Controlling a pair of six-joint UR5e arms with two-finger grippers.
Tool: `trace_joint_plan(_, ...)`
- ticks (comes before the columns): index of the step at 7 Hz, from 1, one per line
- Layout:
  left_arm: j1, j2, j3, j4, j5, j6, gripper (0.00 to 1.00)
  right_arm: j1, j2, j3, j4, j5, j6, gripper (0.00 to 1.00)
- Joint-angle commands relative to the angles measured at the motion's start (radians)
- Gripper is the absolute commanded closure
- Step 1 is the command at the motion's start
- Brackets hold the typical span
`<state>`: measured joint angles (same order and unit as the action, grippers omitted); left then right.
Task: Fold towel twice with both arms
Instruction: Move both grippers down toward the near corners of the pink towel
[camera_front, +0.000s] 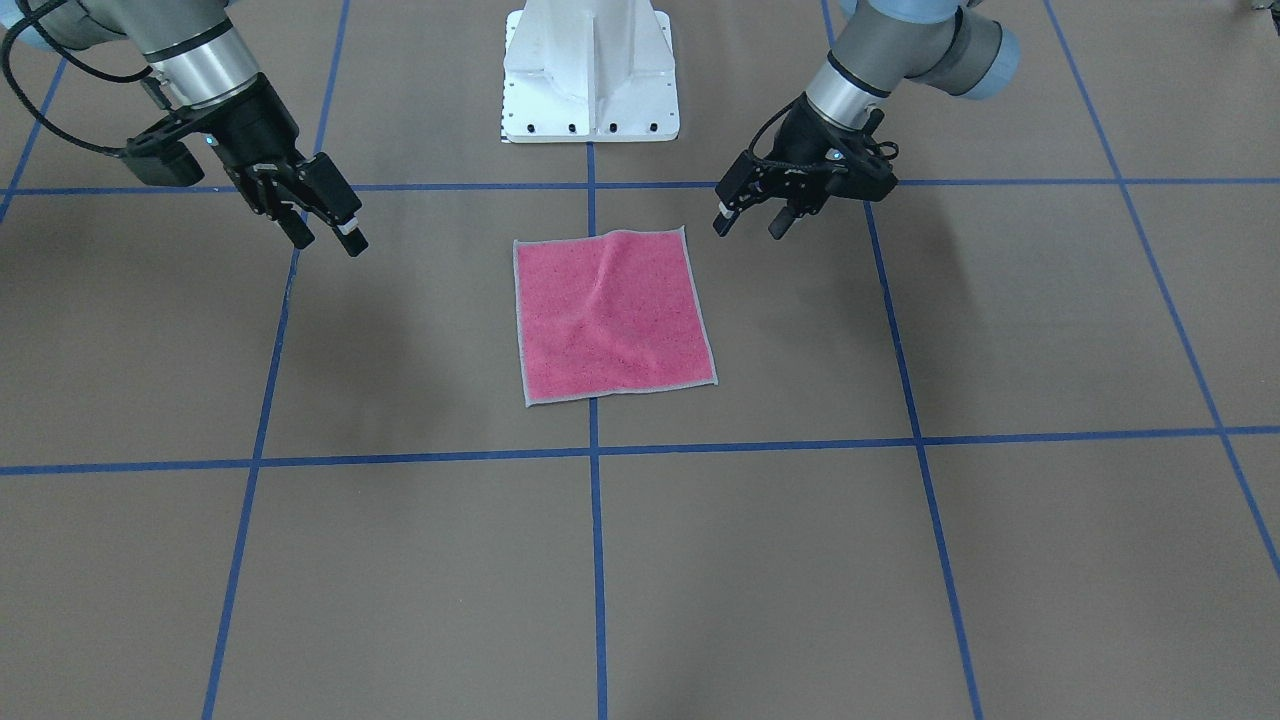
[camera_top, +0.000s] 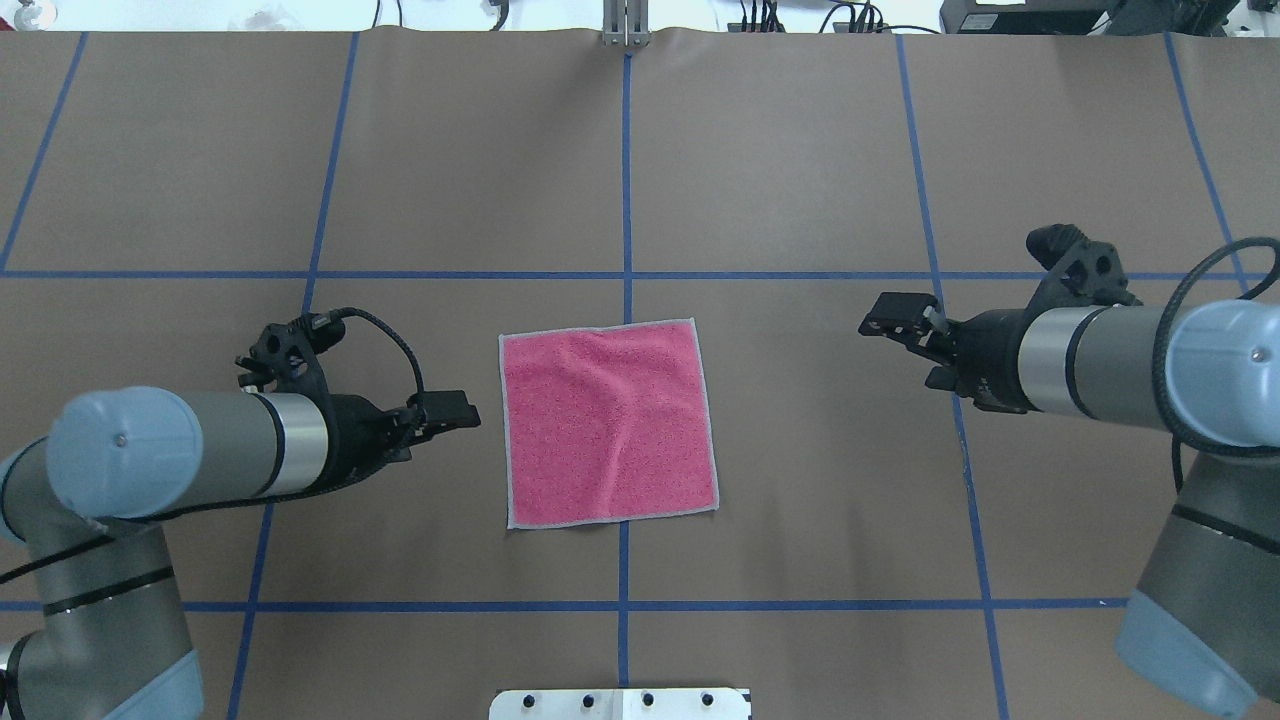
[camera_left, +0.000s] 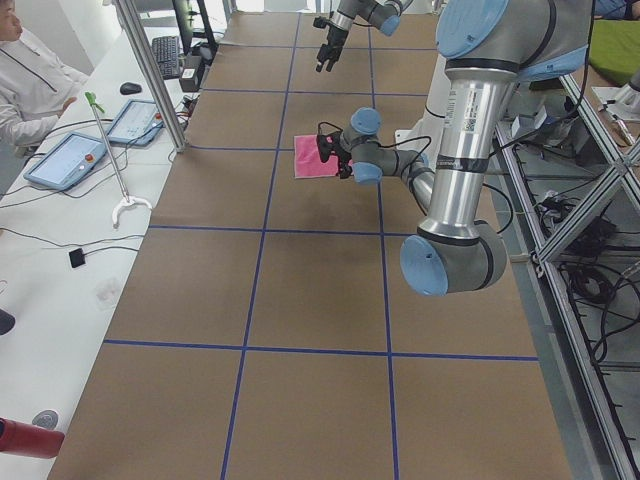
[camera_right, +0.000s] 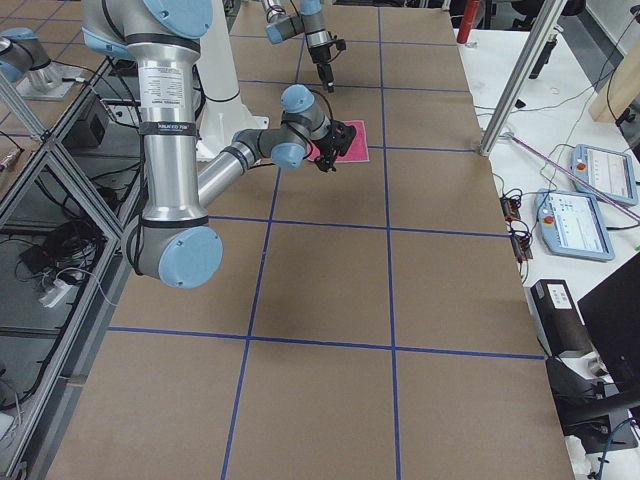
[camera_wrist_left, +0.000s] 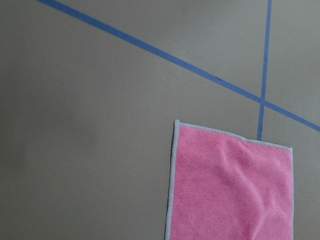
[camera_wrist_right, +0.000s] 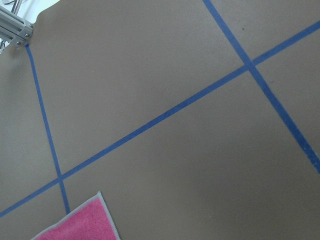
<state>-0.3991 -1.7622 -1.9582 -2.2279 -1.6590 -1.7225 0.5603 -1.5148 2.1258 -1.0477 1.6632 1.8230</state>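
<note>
Overhead exterior and front-facing views, with no fold made yet. The towel (camera_top: 608, 425) is lying flat on the worktop (camera_top: 820, 150), pink face up, straight forward of the pedestal base (camera_top: 620, 703) and near it. The left gripper (camera_front: 748, 226) is hanging forward and to the left of the pedestal base, fingers spread and holding nothing. The right gripper (camera_front: 326, 238) is hanging forward and to the right of the base, farther out to the side, likewise released and empty. Neither is touching the cloth.

Likely hazards:
- The two grippers are standing at unequal offsets from the base's centre line, so one may reach its corner first and drag the cloth askew.
- The thin edge is lying flush on the worktop, so fingers may close on nothing or scrape the covering.
- A soft ridge (camera_top: 622, 400) is running across the cloth and may be trapped as a crease.
- If one corner slips in the lift, the edging is likely to end up mismatched.
</note>
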Motion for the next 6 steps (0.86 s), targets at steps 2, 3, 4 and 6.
trace_joint_plan(2, 0.173, -0.095, 0.039, 0.076, 0.157, -0.155, 0.05, -0.135, 0.048, -0.006, -0.001, -0.164, 0.137, 0.05)
trace_joint_plan(3, 0.175, -0.108, 0.056, 0.076, 0.157, -0.195, 0.18, -0.137, 0.048, -0.006, -0.002, -0.167, 0.137, 0.05)
trace_joint_plan(4, 0.175, -0.109, 0.074, 0.076, 0.157, -0.195, 0.24, -0.138, 0.048, -0.006, -0.002, -0.169, 0.137, 0.04)
trace_joint_plan(6, 0.177, -0.115, 0.101, 0.076, 0.156, -0.190, 0.25, -0.142, 0.048, -0.006, -0.002, -0.169, 0.137, 0.03)
